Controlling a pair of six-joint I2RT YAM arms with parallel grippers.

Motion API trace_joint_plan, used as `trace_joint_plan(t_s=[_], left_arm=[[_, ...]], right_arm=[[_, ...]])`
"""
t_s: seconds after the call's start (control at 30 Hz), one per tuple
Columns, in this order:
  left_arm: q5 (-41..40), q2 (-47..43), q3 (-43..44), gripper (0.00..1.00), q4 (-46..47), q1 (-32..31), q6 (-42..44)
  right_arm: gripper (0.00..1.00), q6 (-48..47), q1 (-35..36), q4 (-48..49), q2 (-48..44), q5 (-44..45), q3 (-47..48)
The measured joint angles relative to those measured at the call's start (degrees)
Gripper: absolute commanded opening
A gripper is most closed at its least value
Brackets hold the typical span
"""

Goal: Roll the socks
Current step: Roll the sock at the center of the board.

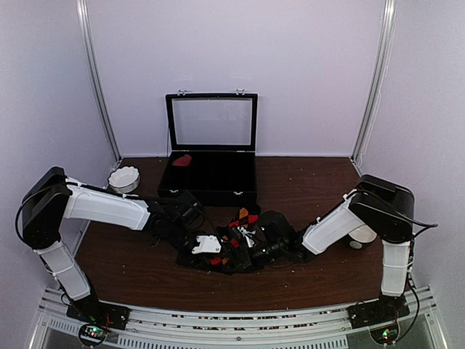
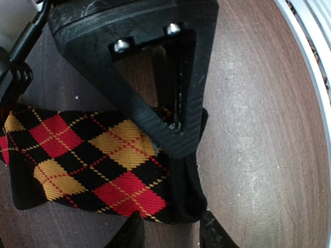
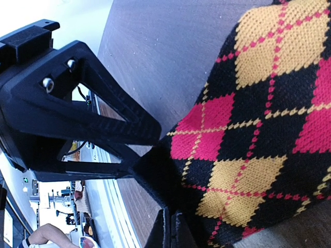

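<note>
My right gripper (image 3: 165,219) was closed to the end, and its fingertips pinched the dark edge of the black knitted sock with red and orange argyle diamonds (image 3: 258,129). My left gripper (image 2: 176,188) stood partly open with the black end of this sock between its jaws; I could not tell if they pressed it. The sock lay in the middle of the brown wooden table (image 1: 312,182), between both arms.

I judged the task to be near its start. In the left wrist view the sock lay mostly flat, no roll was formed, and I found no pink sock in any view.

Only the top view showed the open black case with a glass lid (image 1: 211,196) behind. It also showed a small red thing (image 1: 182,160) inside the case, too small to name, and a white bowl (image 1: 123,178). Only the wrist views showed the grips.
</note>
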Motion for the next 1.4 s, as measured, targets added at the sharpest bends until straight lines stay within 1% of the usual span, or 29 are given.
trace_joint_plan(t_s=[0.23,0.37,0.4,0.57,0.73,0.83,1.03,1.1,1.17,1.4], left_arm=[[0.0,1.6,2.1,0.33,-0.3,-0.2,0.0],[0.0,2.9,3.6,0.29,-1.0,-0.5,0.0],[0.0,3.3,3.9,0.26,-1.2,-0.6,0.0],[0.0,4.7,4.9,0.0,-2.6,-1.0,0.5],[-0.2,6.3,6.9,0.0,-4.6,-1.0,0.3],[-0.3,6.9,7.9,0.0,-5.8,-1.0,-0.3],[1.0,9.7,11.6,0.0,-9.7,1.2,-1.9],[1.9,11.3,13.3,0.0,-11.4,2.6,-2.7],[2.9,12.7,14.9,0.0,-12.9,3.6,-3.6],[7.6,18.4,22.4,0.0,-20.2,5.9,-6.2]], right_arm=[[0.0,-0.1,0.0,-3.1,0.0,0.1,0.8],[0.0,0.1,0.0,-3.3,0.0,0.1,0.8],[0.0,0.2,0.0,-3.3,0.0,0.1,0.8],[0.0,1.0,0.0,-2.7,0.0,0.1,0.8],[0.01,1.8,0.0,-1.6,0.0,0.1,0.8],[0.04,2.0,0.0,-1.0,0.0,0.1,0.8],[0.16,2.2,-0.2,-0.5,-0.4,1.3,0.2],[0.27,1.6,-0.2,-0.6,-1.6,2.1,-0.9],[0.32,1.1,-0.2,-1.0,-3.0,3.0,-1.8],[0.37,-1.4,-0.2,-1.7,-10.8,7.6,-9.6]])
